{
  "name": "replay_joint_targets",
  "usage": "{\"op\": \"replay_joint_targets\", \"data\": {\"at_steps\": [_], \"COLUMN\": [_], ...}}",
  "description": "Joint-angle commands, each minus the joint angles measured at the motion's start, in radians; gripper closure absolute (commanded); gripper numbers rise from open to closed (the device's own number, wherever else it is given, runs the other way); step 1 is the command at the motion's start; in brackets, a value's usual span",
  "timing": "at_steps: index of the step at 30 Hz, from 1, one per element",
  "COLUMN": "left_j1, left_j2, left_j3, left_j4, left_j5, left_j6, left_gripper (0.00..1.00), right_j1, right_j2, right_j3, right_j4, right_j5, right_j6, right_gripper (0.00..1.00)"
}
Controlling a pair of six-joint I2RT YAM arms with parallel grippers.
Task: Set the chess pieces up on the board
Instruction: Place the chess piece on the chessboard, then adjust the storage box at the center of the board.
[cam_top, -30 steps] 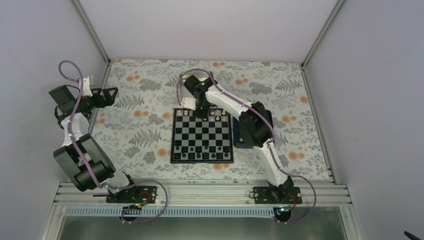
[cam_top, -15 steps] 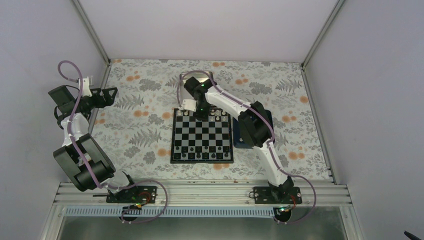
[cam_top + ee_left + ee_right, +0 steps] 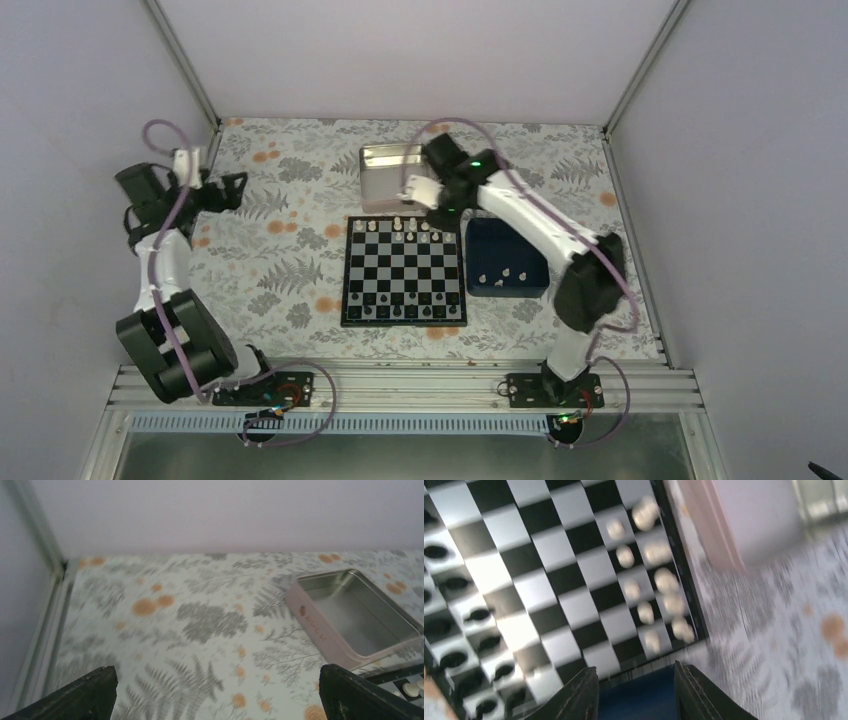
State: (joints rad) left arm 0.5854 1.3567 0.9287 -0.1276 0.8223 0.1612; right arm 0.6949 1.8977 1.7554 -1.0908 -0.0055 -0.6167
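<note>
**White pieces partly set on the far edge of the board**

The chess pieces (image 3: 666,580) stand in two short rows along the far edge of the board (image 3: 404,275), bunched toward its middle and right. The right wrist view is blurred, so their kinds cannot be told. Four more cream pieces lie loose in the dark blue tray (image 3: 505,245), which sits just beside the board's right edge. Small dark pieces (image 3: 404,311) fill the board's near row. The board itself lies flat at the middle of the worktop (image 3: 280,250), on a cloth printed with ferns and orange flowers.

Just beyond the board's far edge is an open metal tin (image 3: 385,170) with a pinkish side, and nothing shows inside it.

The right claw (image 3: 636,677) hangs over the board's far right corner, between the tin and the blue tray. Its fingers (image 3: 584,695) are spread apart, with nothing between them but the blue of the tray below.

The left claw (image 3: 216,680) is well off to the left, above bare cloth near the side wall. It is spread wide and carries nothing. In its own view the tin and one corner of the board show at the right.
</note>
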Motion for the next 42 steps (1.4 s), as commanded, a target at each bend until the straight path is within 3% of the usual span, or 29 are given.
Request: {"op": "replay_joint_targets", "data": {"at_steps": [1, 3, 5, 9, 16, 19, 23, 26, 28, 31, 33, 40, 42], "left_j1": [-0.259, -0.419, -0.555, -0.765, -1.066, -1.126, -1.195, -1.237, -1.256, -1.263, -1.264, -1.288, -1.296], "left_j2": [-0.104, -0.098, -0.055, 0.111, 0.537, 0.751, 0.990, 1.114, 1.151, 1.170, 1.190, 1.299, 1.310], "left_j3": [0.076, 0.141, 0.240, 0.530, 0.970, 1.214, 1.539, 1.697, 1.707, 1.643, 1.631, 1.695, 1.683], "left_j4": [-0.048, -0.098, -0.161, -0.314, -0.447, -0.567, -0.716, -0.766, -0.748, -0.701, -0.686, -0.709, -0.717], "left_j5": [-0.303, -0.473, -0.578, -0.597, -0.574, -0.535, -0.514, -0.521, -0.531, -0.494, -0.479, -0.527, -0.529], "left_j6": [0.201, 0.274, 0.310, 0.295, 0.269, 0.244, 0.224, 0.220, 0.218, 0.195, 0.185, 0.185, 0.184], "left_gripper": [0.00, 0.00, 0.00, 0.00, 0.00, 0.00, 0.10, 0.20, 0.28, 0.56, 0.68, 0.98, 0.98], "right_j1": [-0.140, -0.203, -0.255, -0.292, -0.363, -0.393, -0.428, -0.455, -0.472, -0.509, -0.535, -0.605, -0.617], "right_j2": [-0.214, -0.335, -0.434, -0.585, -0.702, -0.712, -0.704, -0.702, -0.693, -0.676, -0.666, -0.609, -0.593], "right_j3": [-0.245, -0.357, -0.454, -0.645, -0.901, -0.963, -1.013, -1.035, -1.048, -1.064, -1.068, -1.056, -1.052], "right_j4": [0.013, 0.018, 0.011, -0.001, 0.013, 0.038, 0.056, 0.074, 0.084, 0.122, 0.152, 0.204, 0.216], "right_j5": [0.015, -0.007, -0.048, -0.073, -0.090, -0.099, -0.108, -0.114, -0.115, -0.088, -0.078, -0.089, -0.088], "right_j6": [0.043, 0.031, 0.013, -0.029, -0.077, -0.092, -0.114, -0.135, -0.146, -0.159, -0.170, -0.195, -0.199], "right_gripper": [0.59, 0.63, 0.74, 0.95, 0.96, 0.96, 0.96, 0.96, 0.96, 0.96, 0.96, 0.96, 0.96]}}
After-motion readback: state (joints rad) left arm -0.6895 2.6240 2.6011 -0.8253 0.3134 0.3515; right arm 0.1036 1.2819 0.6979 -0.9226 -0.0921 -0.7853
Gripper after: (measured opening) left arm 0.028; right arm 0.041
